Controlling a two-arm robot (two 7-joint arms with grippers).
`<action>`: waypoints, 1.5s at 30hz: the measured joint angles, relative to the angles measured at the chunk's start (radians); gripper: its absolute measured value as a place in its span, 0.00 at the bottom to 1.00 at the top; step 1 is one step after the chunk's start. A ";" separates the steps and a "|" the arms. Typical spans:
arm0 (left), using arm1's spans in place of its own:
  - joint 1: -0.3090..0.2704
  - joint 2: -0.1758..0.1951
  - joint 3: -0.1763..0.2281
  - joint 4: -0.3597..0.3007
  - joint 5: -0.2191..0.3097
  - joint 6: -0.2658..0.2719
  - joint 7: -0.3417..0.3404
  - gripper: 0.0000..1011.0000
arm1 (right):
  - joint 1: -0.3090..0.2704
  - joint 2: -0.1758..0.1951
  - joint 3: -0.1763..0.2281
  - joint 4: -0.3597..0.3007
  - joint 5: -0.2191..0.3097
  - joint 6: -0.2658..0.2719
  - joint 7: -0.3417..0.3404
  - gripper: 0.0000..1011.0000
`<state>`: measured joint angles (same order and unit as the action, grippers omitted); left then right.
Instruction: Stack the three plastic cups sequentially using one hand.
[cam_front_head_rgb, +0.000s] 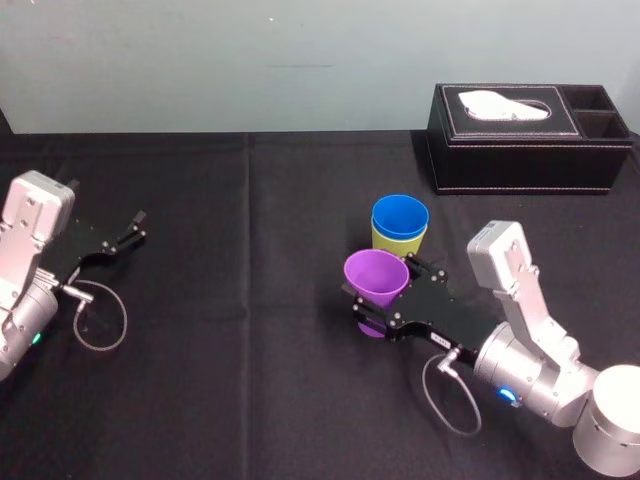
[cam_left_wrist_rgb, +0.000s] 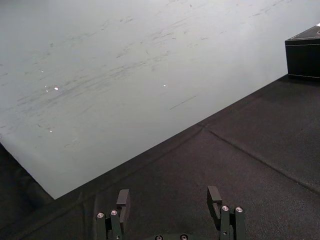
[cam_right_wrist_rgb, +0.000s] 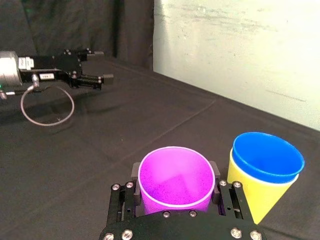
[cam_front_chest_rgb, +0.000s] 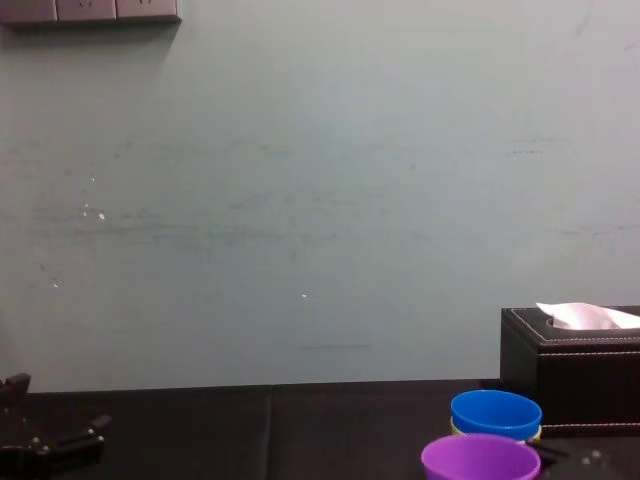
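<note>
One stacked: blue cup (cam_front_head_rgb: 400, 214) inside yellow cup (cam_front_head_rgb: 398, 241). Right gripper (cam_front_head_rgb: 389, 294) jaws pinch purple cup (cam_front_head_rgb: 376, 276) beside the blue cup, not yet stacked. Left gripper (cam_front_head_rgb: 128, 232) idles well apart, jaws spread.

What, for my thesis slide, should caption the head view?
Right gripper holds the purple cup beside the blue cup nested in the yellow-green cup; left gripper rests open at left.

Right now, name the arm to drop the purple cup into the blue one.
Right: the right pincer grips the purple tapered plastic cup beside the blue plastic cup nested in the yellow-green cup; the left pincer sits open, far off.
</note>
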<state>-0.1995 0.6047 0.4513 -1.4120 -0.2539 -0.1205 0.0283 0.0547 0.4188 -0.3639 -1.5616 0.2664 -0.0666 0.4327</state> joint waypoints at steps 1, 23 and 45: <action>0.000 0.000 0.000 0.000 0.000 0.000 0.000 1.00 | -0.004 0.007 0.005 -0.020 0.003 0.011 0.000 0.74; 0.000 0.000 0.000 0.000 0.000 0.000 0.000 1.00 | 0.088 0.024 0.075 -0.119 0.098 0.107 -0.028 0.73; 0.000 0.000 0.000 0.000 0.000 0.000 0.000 1.00 | 0.207 -0.047 0.047 0.091 0.065 0.050 -0.046 0.74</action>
<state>-0.1995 0.6047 0.4513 -1.4120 -0.2539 -0.1206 0.0283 0.2617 0.3721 -0.3167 -1.4705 0.3309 -0.0168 0.3864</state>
